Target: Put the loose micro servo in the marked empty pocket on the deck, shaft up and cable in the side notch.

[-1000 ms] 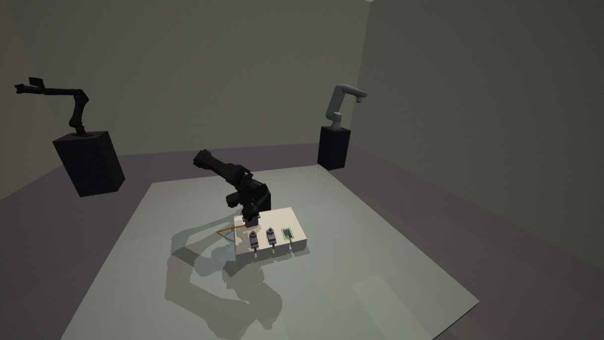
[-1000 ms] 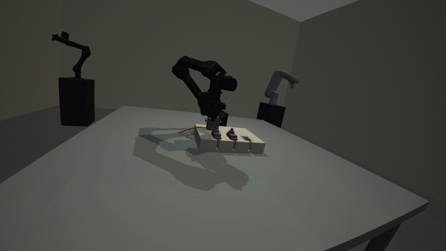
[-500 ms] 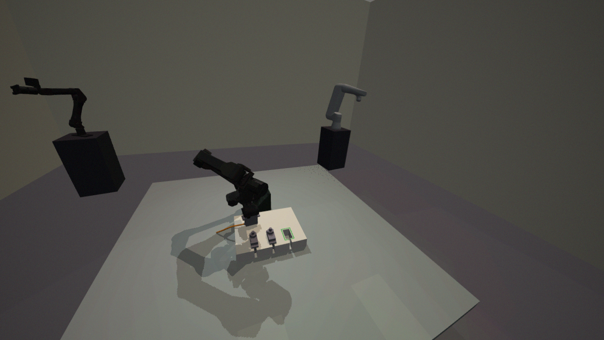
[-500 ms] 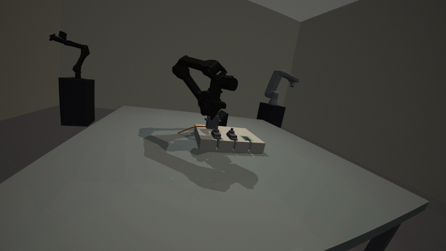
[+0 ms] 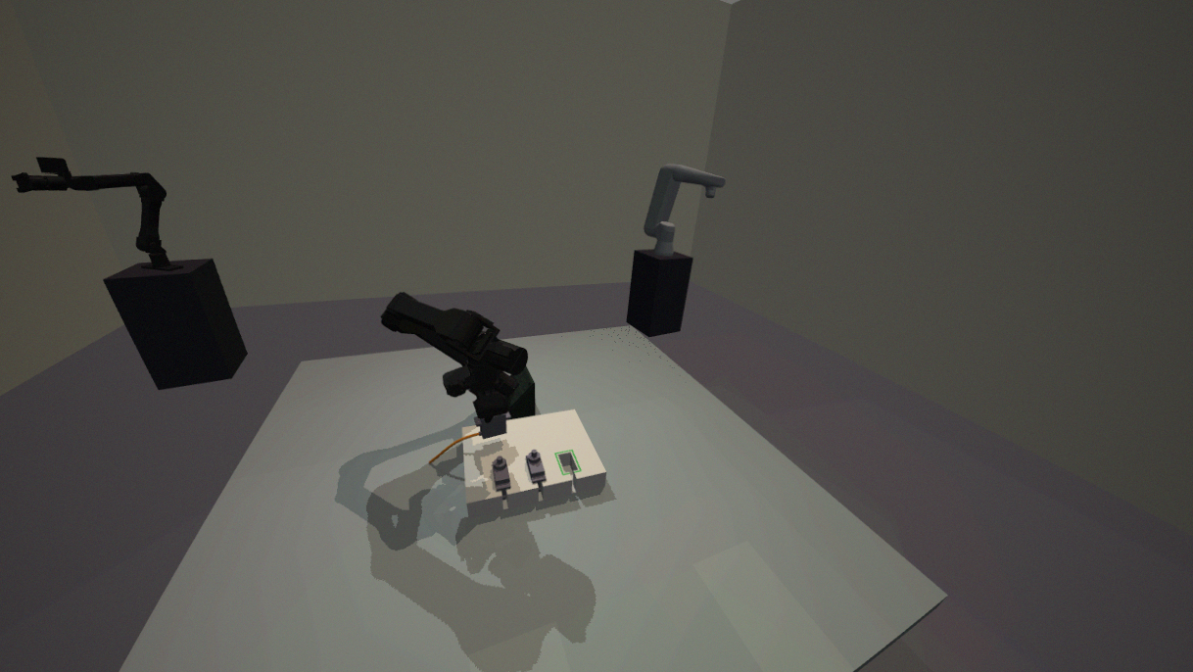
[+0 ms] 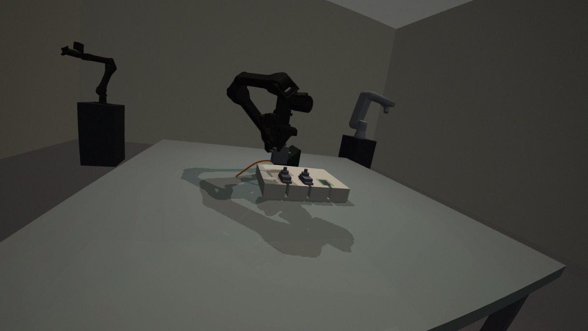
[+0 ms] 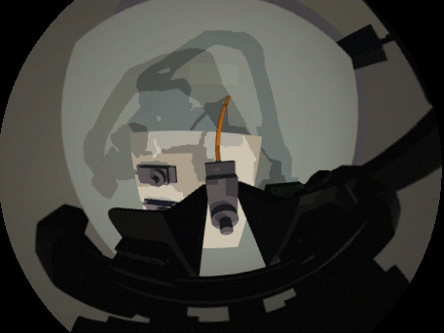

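Observation:
My gripper (image 5: pixel 491 422) (image 6: pixel 280 154) (image 7: pixel 221 186) is shut on the loose micro servo (image 5: pixel 493 427) (image 6: pixel 281 156) (image 7: pixel 222 194), a small dark grey block. It holds the servo just over the left rear part of the beige deck (image 5: pixel 584 427) (image 6: pixel 271 189) (image 7: pixel 248 151). The servo's orange cable (image 5: pixel 447 453) (image 6: pixel 246 167) (image 7: pixel 221 119) trails off to the left over the table. The marked pocket (image 5: pixel 566 452) (image 6: pixel 325 179), outlined in green, is empty at the deck's right end. Two other servos (image 5: pixel 501 474) (image 5: pixel 535 465) (image 6: pixel 284 175) (image 6: pixel 305 175) sit in pockets to its left.
The deck stands mid-table, close in front of my arm's base. A black arm on a dark pedestal (image 5: pixel 174 321) (image 6: pixel 100 131) stands off the table at the left. A grey arm on a pedestal (image 5: pixel 659 288) (image 6: pixel 357 150) stands at the back right.

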